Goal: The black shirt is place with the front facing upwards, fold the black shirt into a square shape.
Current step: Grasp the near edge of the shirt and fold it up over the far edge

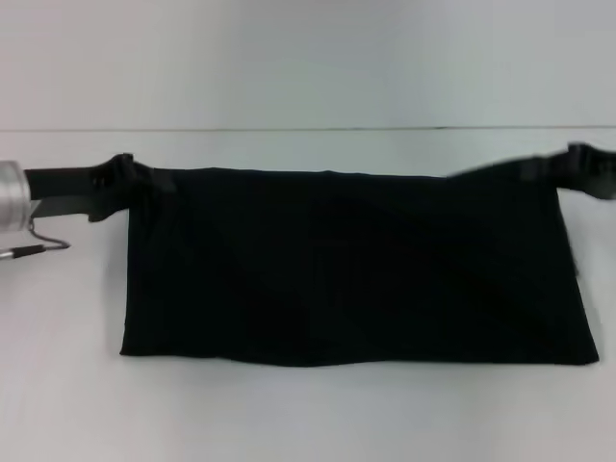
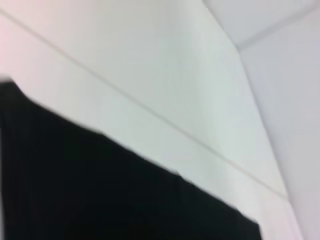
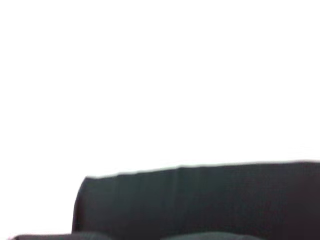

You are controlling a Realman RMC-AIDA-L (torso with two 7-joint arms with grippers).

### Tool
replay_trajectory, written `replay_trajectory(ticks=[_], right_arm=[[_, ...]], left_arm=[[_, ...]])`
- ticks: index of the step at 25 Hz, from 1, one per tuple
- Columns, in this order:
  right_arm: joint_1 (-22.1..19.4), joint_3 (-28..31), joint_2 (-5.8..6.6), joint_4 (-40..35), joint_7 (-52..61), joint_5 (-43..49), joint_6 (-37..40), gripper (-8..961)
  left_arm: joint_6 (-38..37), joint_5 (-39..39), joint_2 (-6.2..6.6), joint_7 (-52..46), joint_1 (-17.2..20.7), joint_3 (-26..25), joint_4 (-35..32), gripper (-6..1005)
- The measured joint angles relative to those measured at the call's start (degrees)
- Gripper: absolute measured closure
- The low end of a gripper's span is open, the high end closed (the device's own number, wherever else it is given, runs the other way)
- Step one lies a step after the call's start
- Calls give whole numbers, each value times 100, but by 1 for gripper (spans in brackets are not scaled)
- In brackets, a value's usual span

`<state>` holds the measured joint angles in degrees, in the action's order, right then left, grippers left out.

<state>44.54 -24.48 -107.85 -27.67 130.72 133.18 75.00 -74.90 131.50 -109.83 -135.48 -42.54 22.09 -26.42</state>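
The black shirt [image 1: 346, 269] lies as a wide, plain black rectangle across the white table [image 1: 289, 414], with no lettering showing. My left gripper [image 1: 135, 178] is at its far left corner and my right gripper [image 1: 575, 164] at its far right corner. The far edge runs taut between them and both corners pull up toward the fingers, so each gripper looks shut on the cloth. The left wrist view shows black shirt cloth [image 2: 100, 190] against white table and pale wall. The right wrist view shows a straight edge of the shirt [image 3: 200, 200].
The table's back edge [image 1: 308, 128] meets a pale wall behind the shirt. My left arm's silver wrist [image 1: 12, 192] and a thin cable loop [image 1: 43, 245] sit at the left border. Bare white table surrounds the shirt in front and on the left.
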Motion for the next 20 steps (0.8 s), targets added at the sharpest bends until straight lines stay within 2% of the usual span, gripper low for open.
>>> replay_trajectory(ticks=[5,8,14,20], right_arm=[[123,-10,-502,54,-411,-389,-1368,907],[193,-8,-705,55,-559,-431,-1900,908],[257,-2,-848,126,-669,-483,-2562,908],[377,-5,-949,340,-975,-502,-3117,908]], left_arm=[[1048,-240,-289,329,-97,15,0,974],[1573,-295,-426,471,-186,29,-1,974],[2328,-305,-558,707,-407,53,48,973],[3017,-310,-815,1087,-610,62,53,974]])
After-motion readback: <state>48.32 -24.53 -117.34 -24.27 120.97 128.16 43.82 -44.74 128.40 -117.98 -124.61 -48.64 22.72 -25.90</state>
